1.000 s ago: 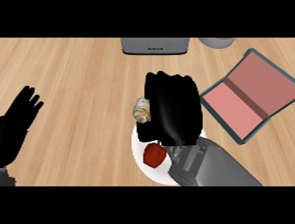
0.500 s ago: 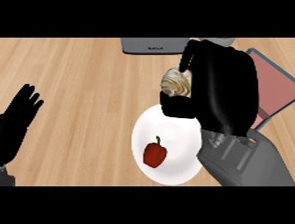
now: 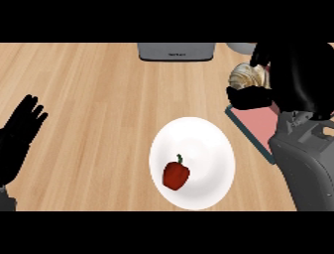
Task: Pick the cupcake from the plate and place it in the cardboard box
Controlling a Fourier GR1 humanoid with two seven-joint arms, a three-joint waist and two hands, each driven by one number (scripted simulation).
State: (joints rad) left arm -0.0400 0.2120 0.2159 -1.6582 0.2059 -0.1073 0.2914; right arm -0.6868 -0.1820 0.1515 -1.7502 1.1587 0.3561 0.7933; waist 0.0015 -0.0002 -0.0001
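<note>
The right hand (image 3: 298,74), fingers curled round the cupcake (image 3: 247,77), holds it at upper right, directly above the cardboard box (image 3: 251,121).

Bright even light, faint soft shadows

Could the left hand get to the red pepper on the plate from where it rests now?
Probably yes. The left hand rests open at the view's left, and only bare counter lies between it and the white plate. The red pepper sits uncovered; the right hand, curled round the cupcake, is off to the right.
</note>
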